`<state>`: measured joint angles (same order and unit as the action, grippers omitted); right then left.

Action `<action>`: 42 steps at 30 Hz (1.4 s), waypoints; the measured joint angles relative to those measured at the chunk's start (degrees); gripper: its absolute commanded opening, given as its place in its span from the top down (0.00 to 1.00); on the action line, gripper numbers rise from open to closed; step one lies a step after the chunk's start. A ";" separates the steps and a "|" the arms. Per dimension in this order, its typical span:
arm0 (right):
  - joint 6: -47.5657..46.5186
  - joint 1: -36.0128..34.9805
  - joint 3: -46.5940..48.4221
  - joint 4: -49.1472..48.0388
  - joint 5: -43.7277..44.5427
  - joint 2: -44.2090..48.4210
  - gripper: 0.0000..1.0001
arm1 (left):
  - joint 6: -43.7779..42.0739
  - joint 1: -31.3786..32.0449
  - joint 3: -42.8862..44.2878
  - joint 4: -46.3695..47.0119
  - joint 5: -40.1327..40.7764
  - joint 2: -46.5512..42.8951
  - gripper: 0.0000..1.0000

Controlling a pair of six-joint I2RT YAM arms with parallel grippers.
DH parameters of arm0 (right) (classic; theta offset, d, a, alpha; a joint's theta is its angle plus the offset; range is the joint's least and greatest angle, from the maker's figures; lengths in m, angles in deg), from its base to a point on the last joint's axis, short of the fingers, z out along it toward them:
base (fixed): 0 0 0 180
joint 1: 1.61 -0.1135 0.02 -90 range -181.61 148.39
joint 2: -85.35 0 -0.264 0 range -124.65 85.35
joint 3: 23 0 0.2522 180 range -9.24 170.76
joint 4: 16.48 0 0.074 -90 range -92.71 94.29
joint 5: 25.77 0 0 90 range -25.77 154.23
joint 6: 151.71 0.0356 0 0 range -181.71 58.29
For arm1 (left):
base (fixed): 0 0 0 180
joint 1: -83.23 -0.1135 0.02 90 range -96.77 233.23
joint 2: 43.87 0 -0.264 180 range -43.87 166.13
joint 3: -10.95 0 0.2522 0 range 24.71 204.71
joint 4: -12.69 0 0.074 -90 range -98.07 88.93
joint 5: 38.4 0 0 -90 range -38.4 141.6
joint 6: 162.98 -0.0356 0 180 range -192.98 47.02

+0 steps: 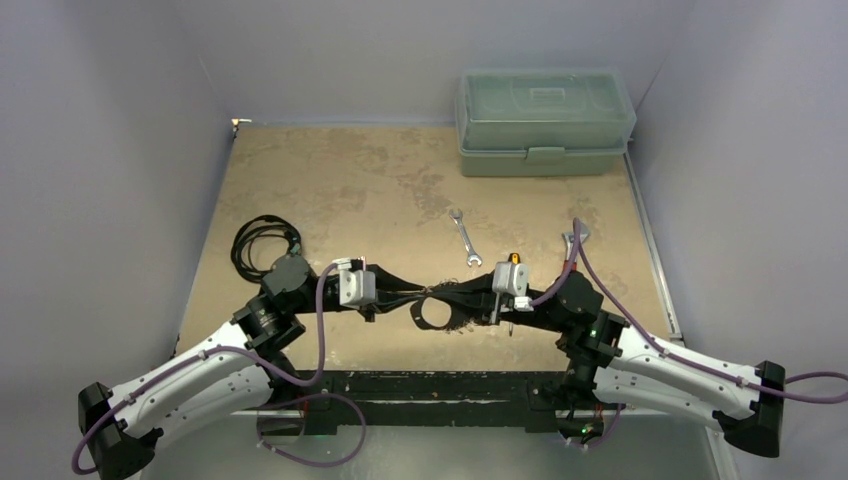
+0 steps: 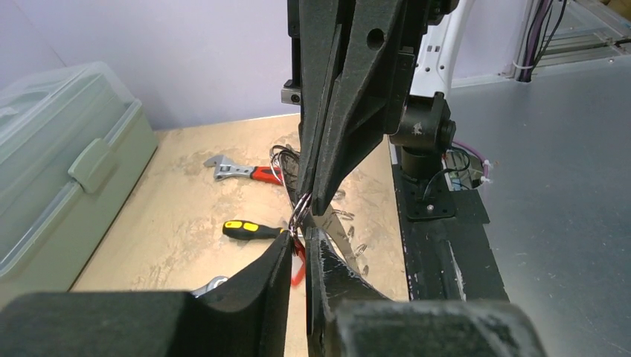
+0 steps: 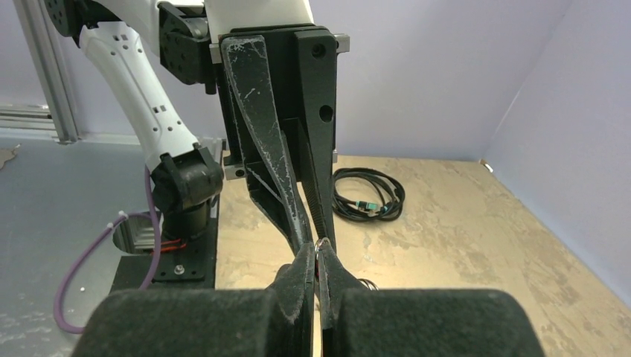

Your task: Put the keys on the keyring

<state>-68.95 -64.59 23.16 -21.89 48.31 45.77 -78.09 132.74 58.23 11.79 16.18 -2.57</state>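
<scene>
the left hand [image 2: 299, 242] stands narrow, the red plastic tag [image 2: 298, 264] of a tiny silvery key in its gap; whether it pinches cannot be told. the large thin silvery wire keyring [image 2: 300, 207] sits between both hands over the near middle of the mottled tan bench [image 1: 350, 180]. the right hand [image 3: 318, 262] is clamped tight on the ring.
</scene>
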 measured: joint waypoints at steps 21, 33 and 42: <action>0.24 0.04 -0.15 -0.24 0.37 0.98 1.00 | -0.72 0.00 0.13 -1.75 0.72 0.04 0.83; 1.14 0.00 -0.13 -4.13 -0.94 1.66 1.00 | -2.58 -0.39 0.13 -6.58 4.35 -3.32 0.46; 1.07 -0.02 0.44 -2.69 -3.58 -0.61 1.00 | -4.02 -0.74 -0.24 -7.41 4.74 -10.23 0.30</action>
<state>-67.88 -64.61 23.60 -24.58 44.73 45.16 -82.11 132.00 57.99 4.38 20.93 -12.80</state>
